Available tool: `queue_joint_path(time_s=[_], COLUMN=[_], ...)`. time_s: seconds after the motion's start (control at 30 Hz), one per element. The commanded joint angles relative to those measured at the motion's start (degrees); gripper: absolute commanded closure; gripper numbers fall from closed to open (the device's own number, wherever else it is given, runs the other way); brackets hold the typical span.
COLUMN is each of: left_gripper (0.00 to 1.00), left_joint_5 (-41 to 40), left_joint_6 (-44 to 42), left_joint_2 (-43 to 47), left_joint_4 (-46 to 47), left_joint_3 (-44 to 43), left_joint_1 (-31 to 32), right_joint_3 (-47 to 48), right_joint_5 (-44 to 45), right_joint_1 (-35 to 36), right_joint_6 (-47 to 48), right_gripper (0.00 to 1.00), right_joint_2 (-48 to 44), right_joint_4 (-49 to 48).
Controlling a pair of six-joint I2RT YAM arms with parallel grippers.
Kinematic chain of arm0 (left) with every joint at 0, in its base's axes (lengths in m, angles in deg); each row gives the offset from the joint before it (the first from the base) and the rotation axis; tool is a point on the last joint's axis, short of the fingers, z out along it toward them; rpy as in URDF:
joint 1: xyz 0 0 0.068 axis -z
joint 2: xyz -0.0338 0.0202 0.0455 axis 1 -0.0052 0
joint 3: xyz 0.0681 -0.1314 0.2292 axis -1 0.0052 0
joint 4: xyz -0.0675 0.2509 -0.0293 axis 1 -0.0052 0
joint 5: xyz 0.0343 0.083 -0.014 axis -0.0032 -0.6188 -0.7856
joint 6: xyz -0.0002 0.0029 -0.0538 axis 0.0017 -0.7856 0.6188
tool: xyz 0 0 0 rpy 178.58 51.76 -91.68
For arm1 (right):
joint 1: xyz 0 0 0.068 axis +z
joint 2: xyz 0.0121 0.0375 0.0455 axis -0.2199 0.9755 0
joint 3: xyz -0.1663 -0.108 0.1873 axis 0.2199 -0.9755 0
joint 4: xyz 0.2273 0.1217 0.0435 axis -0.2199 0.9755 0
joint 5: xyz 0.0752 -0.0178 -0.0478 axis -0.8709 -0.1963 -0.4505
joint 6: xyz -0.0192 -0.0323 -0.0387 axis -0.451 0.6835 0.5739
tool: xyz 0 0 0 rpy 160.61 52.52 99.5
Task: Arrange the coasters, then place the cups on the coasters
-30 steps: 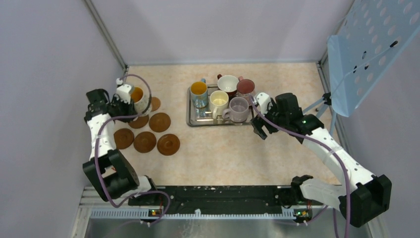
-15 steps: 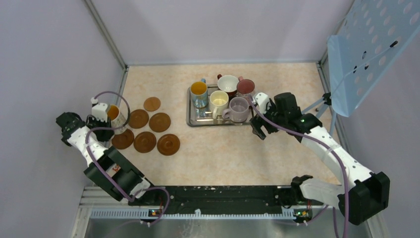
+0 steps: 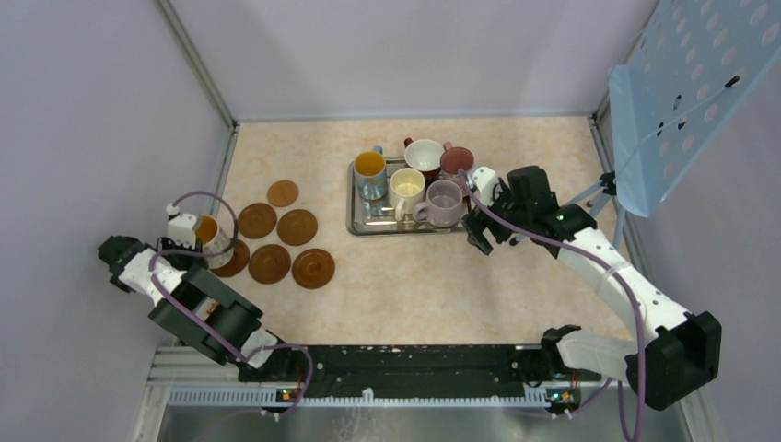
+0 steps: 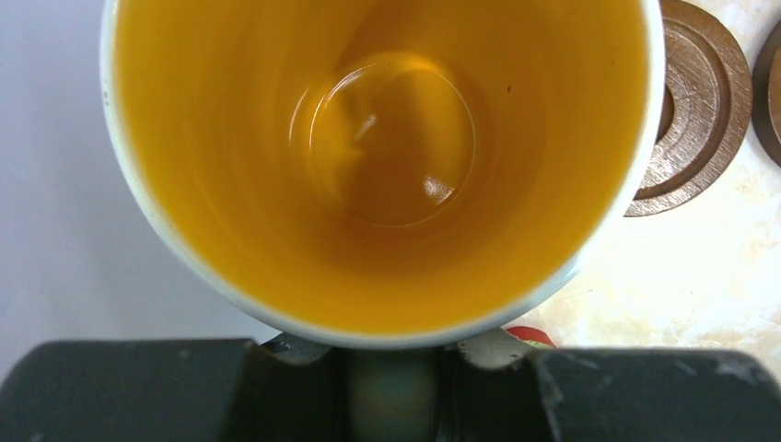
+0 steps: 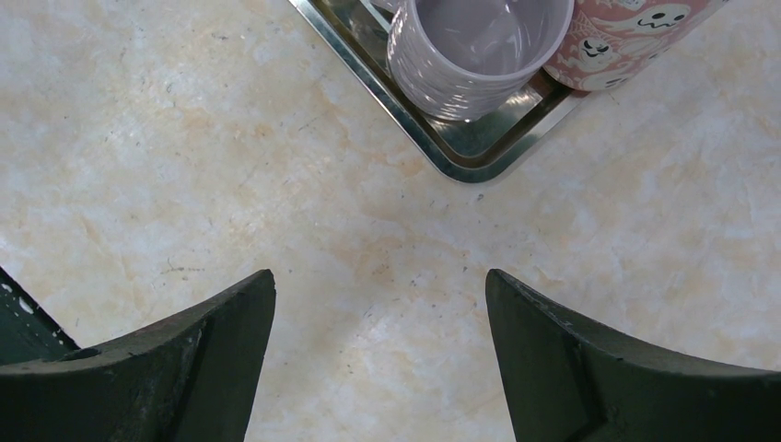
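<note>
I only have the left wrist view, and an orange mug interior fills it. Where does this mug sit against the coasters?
Observer: From above, the mug in the left claw overlaps the left edge of the near-left coaster. I cannot tell whether it rests on it.
Operator: How many cups are in the tray?
Observer: Five cups stand in the tray.
Operator: What about the right claw?
Observer: The right claw is open over bare table by the tray's near-right corner and holds nothing.
</note>
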Motion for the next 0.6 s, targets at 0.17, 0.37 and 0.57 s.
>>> queue_joint_path(time_s=[0.17,0.37,0.57], left_gripper=[1.00,1.00,1.00], left_joint_5=[7.8,8.8,8.7], left_joint_6=[-5.3,-4.8,-5.8], left_joint_2=[0.6,-1.8,-3.7], left_joint_4=[4.6,7.1,8.6], left_joint_3=[3.0,2.7,2.6], left_joint_1=[-0.5,-0.5,-0.5], right_joint_3=[3.6,4.2,5.2], right_joint_5=[-0.4,-0.5,-0.3], right_joint_1=[0.4,0.4,0.5], right_joint_6=[0.3,0.4,0.6], right_gripper=[0.17,0.17,0.17], right_joint_2=[0.5,0.9,2.3], right_joint_4=[0.3,1.1,1.2])
